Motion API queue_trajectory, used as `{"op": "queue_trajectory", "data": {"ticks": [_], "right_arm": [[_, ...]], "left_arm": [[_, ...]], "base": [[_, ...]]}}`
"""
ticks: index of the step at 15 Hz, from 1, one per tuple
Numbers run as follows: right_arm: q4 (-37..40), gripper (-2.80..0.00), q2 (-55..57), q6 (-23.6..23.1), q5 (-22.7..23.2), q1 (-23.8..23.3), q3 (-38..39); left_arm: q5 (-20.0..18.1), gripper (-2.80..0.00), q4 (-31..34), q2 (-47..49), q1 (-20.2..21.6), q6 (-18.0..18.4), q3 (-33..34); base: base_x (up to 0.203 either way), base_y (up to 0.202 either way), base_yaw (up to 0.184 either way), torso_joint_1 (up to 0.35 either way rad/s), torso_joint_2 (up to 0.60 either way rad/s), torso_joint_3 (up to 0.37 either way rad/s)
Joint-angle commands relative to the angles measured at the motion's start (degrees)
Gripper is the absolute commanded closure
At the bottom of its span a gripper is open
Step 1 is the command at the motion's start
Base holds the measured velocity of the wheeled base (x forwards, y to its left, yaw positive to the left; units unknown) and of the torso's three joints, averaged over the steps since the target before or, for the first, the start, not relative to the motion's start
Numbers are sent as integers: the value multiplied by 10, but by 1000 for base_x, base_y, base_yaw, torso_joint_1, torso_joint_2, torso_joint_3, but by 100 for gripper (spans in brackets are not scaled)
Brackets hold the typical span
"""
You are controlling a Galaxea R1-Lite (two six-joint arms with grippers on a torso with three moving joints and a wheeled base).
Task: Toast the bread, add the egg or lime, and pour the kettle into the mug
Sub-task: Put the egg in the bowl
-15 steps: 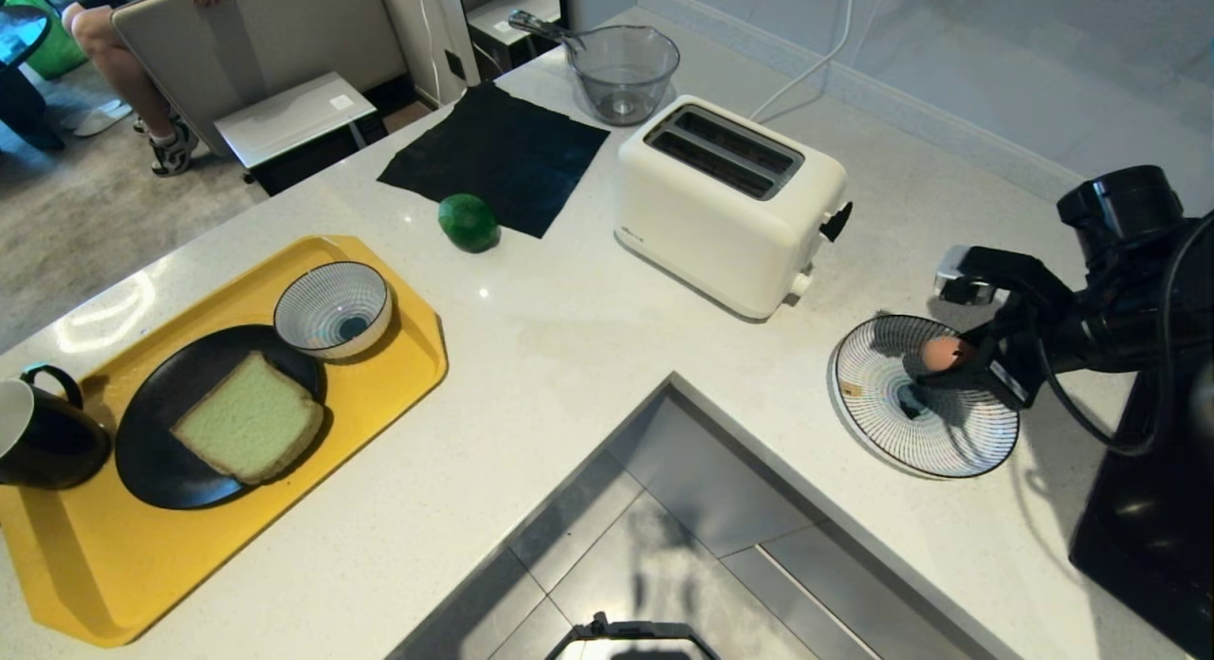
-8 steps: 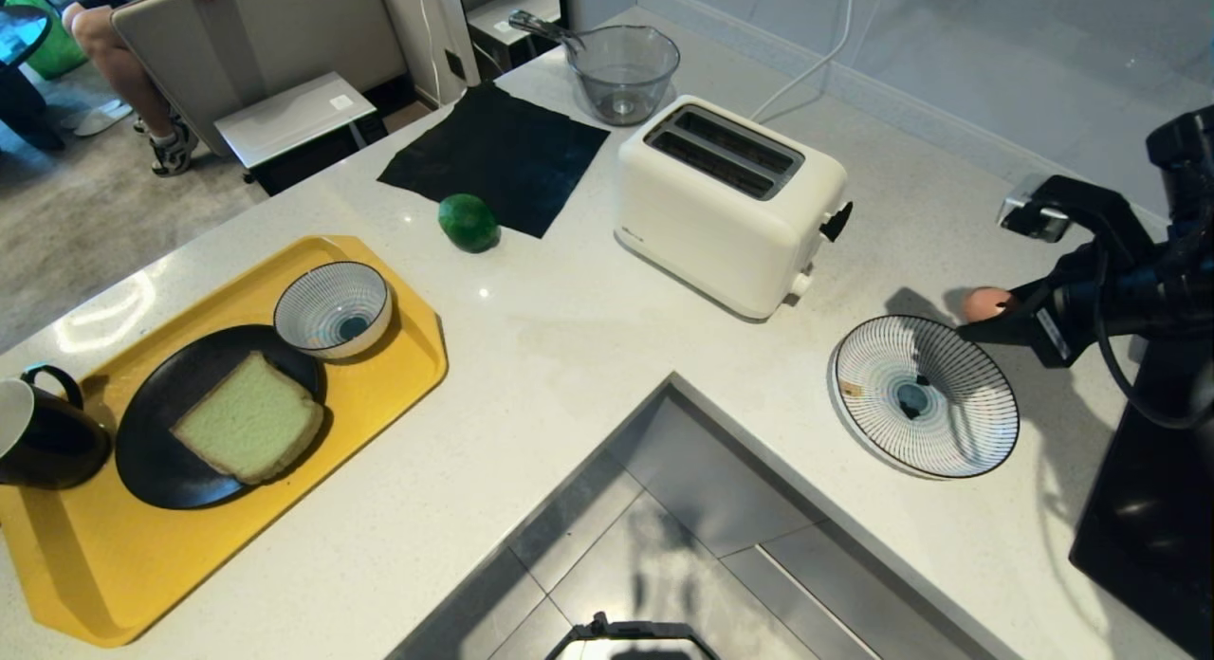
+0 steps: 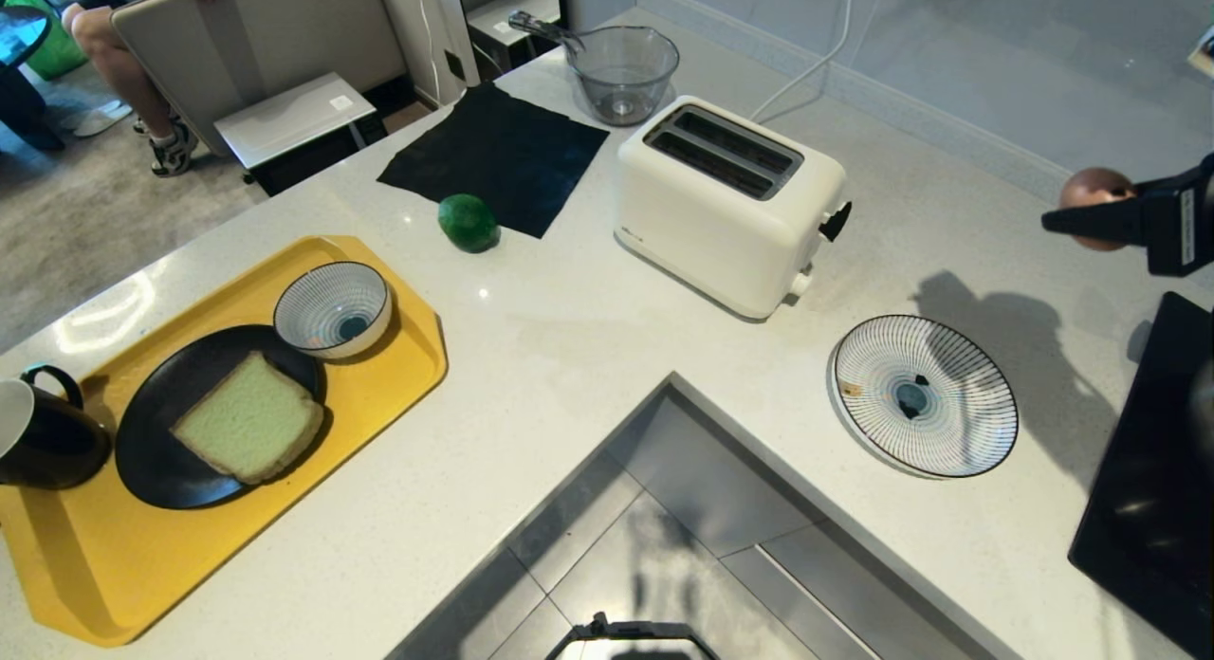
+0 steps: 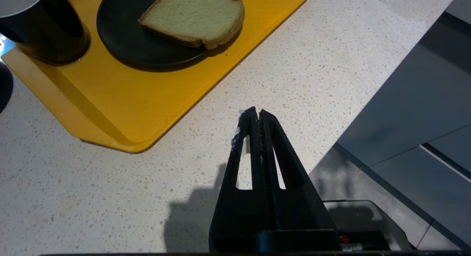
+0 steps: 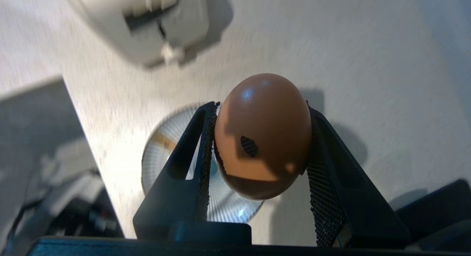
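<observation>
The right end effector (image 5: 259, 138) grips the egg (image 5: 263, 134) between its two ribbed fingers (image 5: 204, 153), one pressed to each side of the shell, and holds it high in the air above the desk (image 3: 569, 347). The striped plate (image 3: 925, 394) lies well below it, bare of any egg, and the toaster (image 3: 730, 205) stands beyond the plate, its slots open to the top. The pinch across the egg's narrow waist looks chosen to keep the round shell from rolling out, and the height seems meant to carry it clear of the toaster on the way over.

Far across the desk from that end effector sits the yellow tray (image 3: 379, 394), which gathers the serving ware in one spot: the bread (image 3: 248, 430) lies flat on a black plate (image 3: 152, 461), untoasted by the look of it, with the striped bowl (image 3: 332, 309) beside it, a likely home for the egg. The mug (image 3: 43, 432) stands at the tray's far corner. The lime (image 3: 469, 222) rests on the desk at the edge of a black cloth (image 3: 493, 153). The kettle is not in view.

The left end effector (image 4: 256, 114) is clenched on nothing, parked over the desk close to the tray's near corner.
</observation>
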Motion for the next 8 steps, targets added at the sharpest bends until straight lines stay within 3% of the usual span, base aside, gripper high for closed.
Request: {"op": "queue_trajectory", "data": {"ticks": [1,4,8], "right_arm": [[-62,0,-40,28,-2,3,18],[-132,0,-54,41,-1,30,53],[-328,0,-83,70,37,70,150]], "left_arm": [[0,0,0,-1,0,0,10],[0,0,0,-1,0,0,10],[0,0,0,-1,0,0,10]], "base": [[0,0,0,0,0,0],[0,0,0,0,0,0],[0,0,0,0,0,0]]}}
